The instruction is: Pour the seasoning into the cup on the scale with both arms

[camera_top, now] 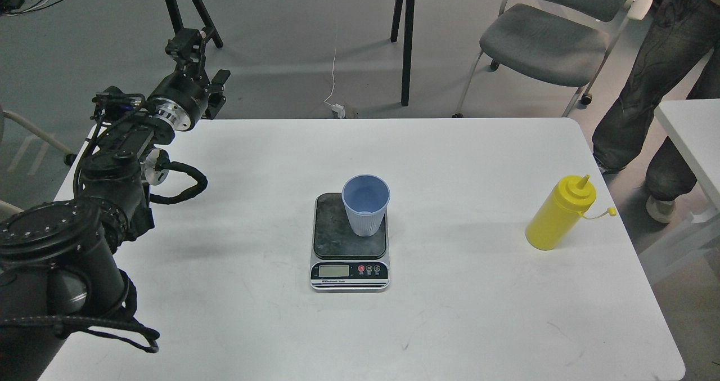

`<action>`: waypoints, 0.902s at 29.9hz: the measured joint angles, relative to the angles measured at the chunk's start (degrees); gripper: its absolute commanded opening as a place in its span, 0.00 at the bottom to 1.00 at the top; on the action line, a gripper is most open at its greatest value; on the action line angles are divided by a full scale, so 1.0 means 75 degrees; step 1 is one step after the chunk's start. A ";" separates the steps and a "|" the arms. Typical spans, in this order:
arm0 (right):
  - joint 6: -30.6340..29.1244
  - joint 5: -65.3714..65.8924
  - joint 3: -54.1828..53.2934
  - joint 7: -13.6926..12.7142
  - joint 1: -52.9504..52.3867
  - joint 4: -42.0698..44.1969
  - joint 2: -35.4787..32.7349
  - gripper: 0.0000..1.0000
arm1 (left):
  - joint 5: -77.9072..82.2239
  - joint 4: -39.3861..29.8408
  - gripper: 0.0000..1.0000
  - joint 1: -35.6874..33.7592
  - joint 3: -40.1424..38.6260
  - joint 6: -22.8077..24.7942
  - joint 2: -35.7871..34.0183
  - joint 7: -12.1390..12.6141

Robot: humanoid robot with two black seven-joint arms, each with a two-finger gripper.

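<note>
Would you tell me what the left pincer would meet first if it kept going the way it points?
Probably nothing on the table: the left pincer points beyond its far-left edge, toward open floor, though depth is unclear.

Scale (349, 245), well right of the left gripper (191, 40): small white wording under the LCD, too small to make out w/ certainty. No other legible text.

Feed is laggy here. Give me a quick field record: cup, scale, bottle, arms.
cup: upright on the scale's plate, back right part, looks empty
scale: table centre, display facing the robot
bottle: upright near the table's right edge, cap off and hanging
left gripper: raised beyond the table's far left corner, holding nothing, jaws unclear
right arm: not in view
</note>
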State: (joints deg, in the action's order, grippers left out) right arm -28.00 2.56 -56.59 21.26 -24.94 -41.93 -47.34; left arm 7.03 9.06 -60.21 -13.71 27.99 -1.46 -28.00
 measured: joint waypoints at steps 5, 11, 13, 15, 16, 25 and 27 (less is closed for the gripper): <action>0.0000 0.0000 0.1100 -0.0011 -0.1629 -0.0008 0.0456 0.97 | -0.0010 0.0001 0.90 0.0003 -0.0011 -0.0002 -0.0033 0.0000; 0.0000 0.0001 0.1625 -0.0012 -0.2548 0.0013 0.1514 0.98 | -0.0012 -0.0001 0.90 0.0007 -0.0020 0.0002 -0.0060 0.0000; 0.0000 0.0000 0.1648 -0.0012 -0.2593 -0.0017 0.1787 0.98 | -0.0012 0.0001 0.90 0.0005 -0.0022 -0.0001 -0.0043 0.0000; 0.0000 0.0000 0.1660 -0.0012 -0.2598 -0.0061 0.2007 0.98 | -0.0012 -0.0001 0.90 -0.0035 -0.0022 0.0002 -0.0031 0.0000; 0.0000 0.0000 0.1662 -0.0012 -0.2601 -0.0068 0.2089 0.98 | -0.0012 -0.0001 0.90 -0.0062 -0.0022 0.0002 -0.0030 0.0000; 0.0000 0.0006 0.1700 -0.0012 -0.2625 -0.0078 0.2646 0.98 | -0.0012 0.0003 0.90 -0.0117 -0.0023 0.0002 -0.0025 0.0000; 0.0000 0.0036 0.1710 -0.0012 -0.2688 -0.0031 0.2763 0.98 | -0.0012 0.0001 0.90 -0.0130 -0.0023 0.0002 -0.0019 0.0000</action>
State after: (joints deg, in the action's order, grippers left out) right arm -28.00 2.83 -43.77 21.17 -45.10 -42.17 -26.62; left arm 6.94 9.07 -61.19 -13.89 28.01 -1.60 -28.00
